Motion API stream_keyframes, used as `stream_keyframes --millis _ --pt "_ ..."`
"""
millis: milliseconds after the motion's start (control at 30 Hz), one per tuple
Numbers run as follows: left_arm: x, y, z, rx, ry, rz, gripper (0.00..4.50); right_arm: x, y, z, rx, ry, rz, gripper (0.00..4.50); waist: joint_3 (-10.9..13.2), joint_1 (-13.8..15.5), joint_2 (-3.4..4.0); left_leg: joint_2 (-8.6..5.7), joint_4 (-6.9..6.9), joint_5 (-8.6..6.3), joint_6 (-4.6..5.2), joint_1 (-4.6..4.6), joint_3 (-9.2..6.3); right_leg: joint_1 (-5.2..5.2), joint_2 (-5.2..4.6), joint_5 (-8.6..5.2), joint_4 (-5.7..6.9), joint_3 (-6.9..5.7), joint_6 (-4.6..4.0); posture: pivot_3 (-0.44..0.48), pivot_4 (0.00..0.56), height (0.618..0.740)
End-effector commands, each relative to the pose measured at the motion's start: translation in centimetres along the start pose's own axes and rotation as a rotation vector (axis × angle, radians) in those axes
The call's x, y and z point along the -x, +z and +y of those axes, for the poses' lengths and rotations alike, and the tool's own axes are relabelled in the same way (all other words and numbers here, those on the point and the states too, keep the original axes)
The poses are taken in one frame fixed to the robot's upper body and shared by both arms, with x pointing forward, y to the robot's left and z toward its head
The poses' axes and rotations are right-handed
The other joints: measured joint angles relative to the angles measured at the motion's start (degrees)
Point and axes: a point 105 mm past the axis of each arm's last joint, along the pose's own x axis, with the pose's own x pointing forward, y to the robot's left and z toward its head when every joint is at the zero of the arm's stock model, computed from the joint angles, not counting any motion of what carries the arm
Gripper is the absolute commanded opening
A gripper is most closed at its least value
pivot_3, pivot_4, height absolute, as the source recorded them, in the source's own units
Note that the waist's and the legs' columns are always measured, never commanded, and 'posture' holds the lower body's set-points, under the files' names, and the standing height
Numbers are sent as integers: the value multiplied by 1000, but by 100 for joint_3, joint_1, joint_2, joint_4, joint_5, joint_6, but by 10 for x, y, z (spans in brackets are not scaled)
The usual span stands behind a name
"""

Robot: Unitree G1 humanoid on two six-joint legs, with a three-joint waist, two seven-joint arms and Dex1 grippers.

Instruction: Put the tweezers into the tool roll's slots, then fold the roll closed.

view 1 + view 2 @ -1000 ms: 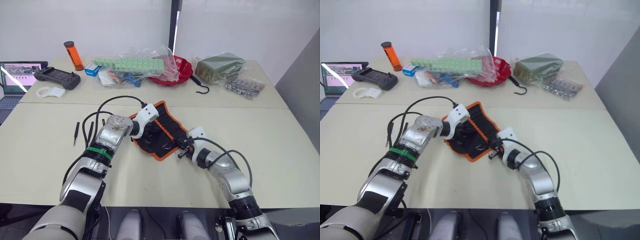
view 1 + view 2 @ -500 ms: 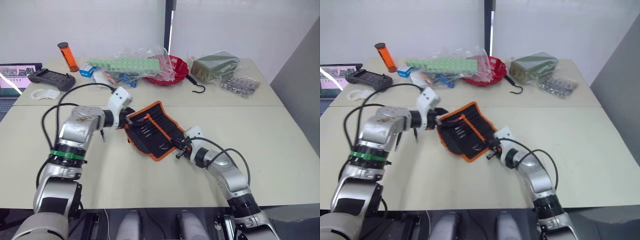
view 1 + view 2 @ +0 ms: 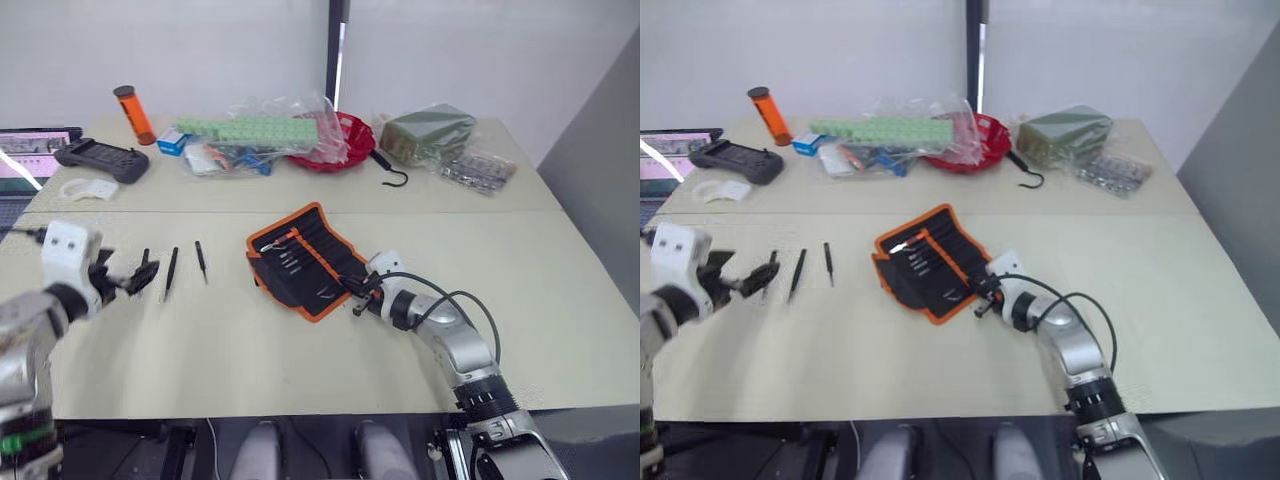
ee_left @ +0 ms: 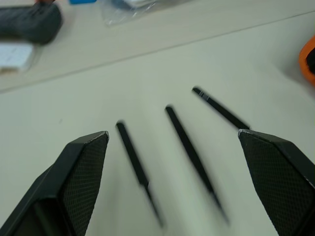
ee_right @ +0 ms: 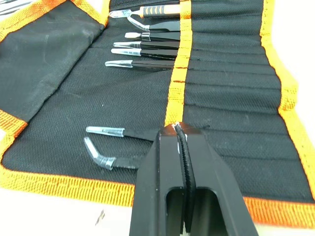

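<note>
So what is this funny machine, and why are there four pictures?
It's a robot with two arms. Two pictures come from cameras on its head, looking down at a beige table. The other two come from a camera on each wrist. Its left hand is open, hovering over three slim black pointed tweezers lying loose on the table. Its right hand is shut, over the open black fabric tool roll with orange trim. Some tools already sit in the roll's narrow pockets.
</note>
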Motion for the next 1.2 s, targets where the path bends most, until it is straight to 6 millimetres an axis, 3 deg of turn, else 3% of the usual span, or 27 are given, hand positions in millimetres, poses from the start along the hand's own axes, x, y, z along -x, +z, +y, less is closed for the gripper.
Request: stream_keyframes --millis 33,300,667,967,1033,1200 --pt "30 -7 15 62 88 -16 4484 2 -27 0 -20 -6 95 0 -2 -7 -4 0 -1 0 0 13 0 16 0 0 -5 0 -1 0 150 740" --pt "91 -56 20 177 219 -3 4484 -4 -23 5 3 37 92 0 -8 -37 -13 9 -23 -6 -10 75 5 70 1 -15 -18 0 -22 0 150 740" --pt "106 -82 12 238 296 -23 4484 -4 -23 6 2 60 102 0 -21 -31 -34 12 -21 -20 -30 74 14 73 1 -29 -31 4 -28 0 150 740" --pt "98 -77 16 232 289 -26 4484 -2 -26 6 8 61 115 0 -20 -25 -33 17 -22 -25 -37 75 14 73 5 -40 -31 1 -34 0 150 740" --pt "91 -75 13 228 262 -25 4484 -2 -26 6 5 56 113 0 -20 -24 -33 17 -22 -25 -37 75 14 72 5 -43 -31 1 -35 0 150 740" --pt "56 -46 8 209 215 -83 4484 -4 -23 7 13 54 108 0 -22 -4 -35 15 -20 -24 -37 75 6 73 7 -44 -30 -3 -34 0 150 740"
